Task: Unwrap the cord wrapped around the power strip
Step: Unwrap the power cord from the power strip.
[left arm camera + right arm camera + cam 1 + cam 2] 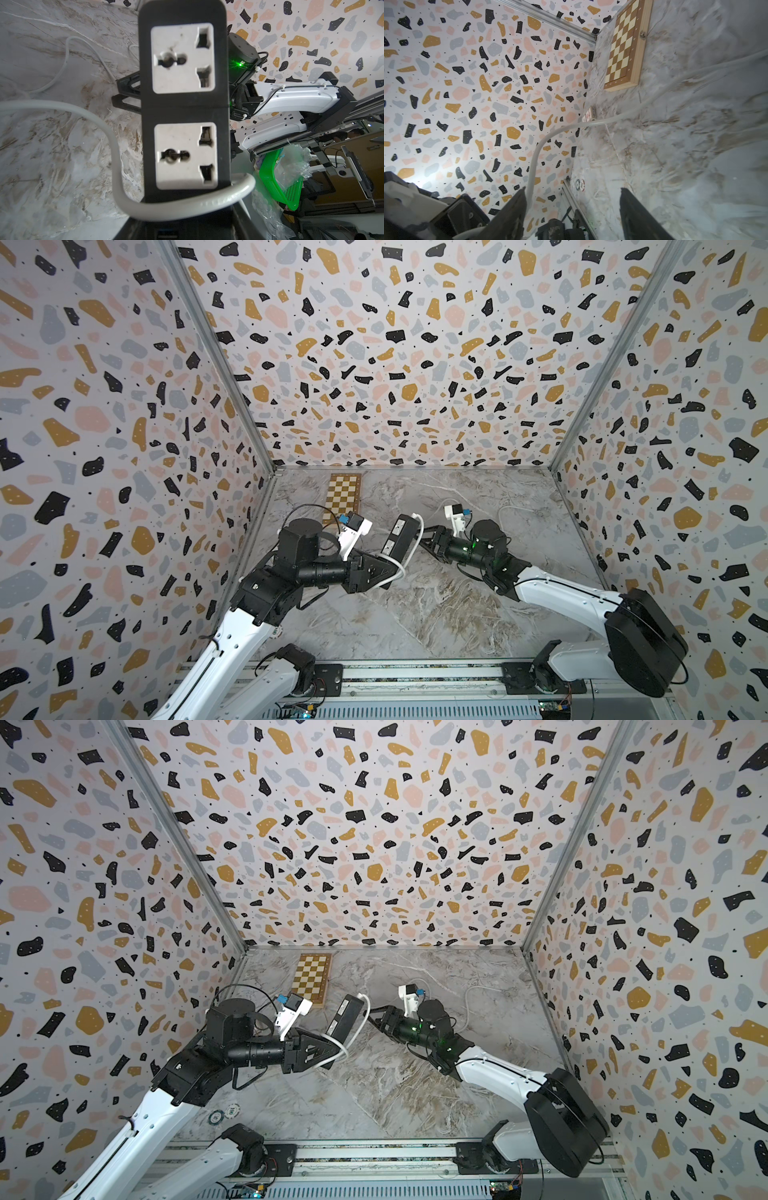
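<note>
The power strip (pixel 400 536) (pixel 347 1018) is a black bar with two white socket faces (pixel 184 104), held tilted up above the table. My left gripper (pixel 388 561) (pixel 332 1043) (pixel 187 228) is shut on its lower end. The white cord (pixel 104 128) loops across that lower end just above the jaws, and in both top views it curls round the bar (pixel 401 570) (pixel 345 1049). More cord trails over the table to the right (pixel 512 510) (pixel 473 995). My right gripper (pixel 424 537) (pixel 374 1017) (pixel 573 199) stands open beside the bar. The cord (pixel 542 149) runs past one fingertip (pixel 519 205).
A chequered board (pixel 343 497) (pixel 312 979) (pixel 625 47) lies at the back left of the marble table (pixel 436 605). Two poker chips (pixel 224 1115) (pixel 580 185) sit near the front left, with a small card box (pixel 589 115) by the left wall. Outside the cell is a green basket (pixel 278 176).
</note>
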Action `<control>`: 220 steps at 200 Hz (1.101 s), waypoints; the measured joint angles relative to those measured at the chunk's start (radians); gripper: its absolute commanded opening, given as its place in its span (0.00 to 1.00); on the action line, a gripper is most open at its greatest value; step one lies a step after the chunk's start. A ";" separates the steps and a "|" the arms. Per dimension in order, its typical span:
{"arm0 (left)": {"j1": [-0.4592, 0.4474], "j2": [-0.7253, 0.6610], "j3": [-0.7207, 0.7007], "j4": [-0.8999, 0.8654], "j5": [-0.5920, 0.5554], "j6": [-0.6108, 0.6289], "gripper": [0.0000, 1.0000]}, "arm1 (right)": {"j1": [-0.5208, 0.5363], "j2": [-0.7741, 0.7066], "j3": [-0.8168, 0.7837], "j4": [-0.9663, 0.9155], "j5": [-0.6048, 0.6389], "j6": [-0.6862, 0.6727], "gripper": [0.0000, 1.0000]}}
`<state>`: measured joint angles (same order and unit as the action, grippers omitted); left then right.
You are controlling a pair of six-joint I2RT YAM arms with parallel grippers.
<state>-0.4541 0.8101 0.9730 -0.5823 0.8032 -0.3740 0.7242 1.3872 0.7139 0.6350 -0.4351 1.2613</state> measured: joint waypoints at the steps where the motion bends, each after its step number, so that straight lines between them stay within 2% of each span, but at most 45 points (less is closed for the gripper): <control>1: 0.000 0.000 0.000 0.000 0.000 0.000 0.00 | 0.001 0.003 0.001 0.004 0.000 0.002 0.70; 39: 0.000 0.007 0.000 0.010 0.006 -0.003 0.00 | 0.053 0.128 0.051 0.147 -0.003 0.113 0.64; 67: 0.000 0.010 0.000 0.013 0.008 -0.003 0.00 | 0.080 0.166 0.081 0.194 -0.003 0.148 0.53; 88: 0.000 0.015 0.000 0.019 0.008 -0.003 0.00 | 0.093 0.186 0.095 0.230 -0.003 0.169 0.40; 116: 0.000 0.015 0.000 0.023 0.008 -0.003 0.00 | 0.101 0.210 0.097 0.269 0.001 0.193 0.09; 132: 0.000 0.015 -0.002 0.023 0.008 -0.003 0.00 | 0.101 0.216 0.098 0.281 0.002 0.191 0.00; 172: 0.000 0.008 -0.004 0.015 0.019 -0.003 0.00 | 0.067 0.236 0.163 0.261 -0.021 0.169 0.00; 220: 0.002 -0.044 -0.051 0.006 0.045 -0.006 0.00 | -0.081 0.269 0.417 0.118 -0.149 0.067 0.00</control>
<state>-0.4522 0.7662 0.9218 -0.5762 0.8486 -0.3801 0.6434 1.6562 1.1313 0.7532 -0.5838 1.3281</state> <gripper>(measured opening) 0.488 0.092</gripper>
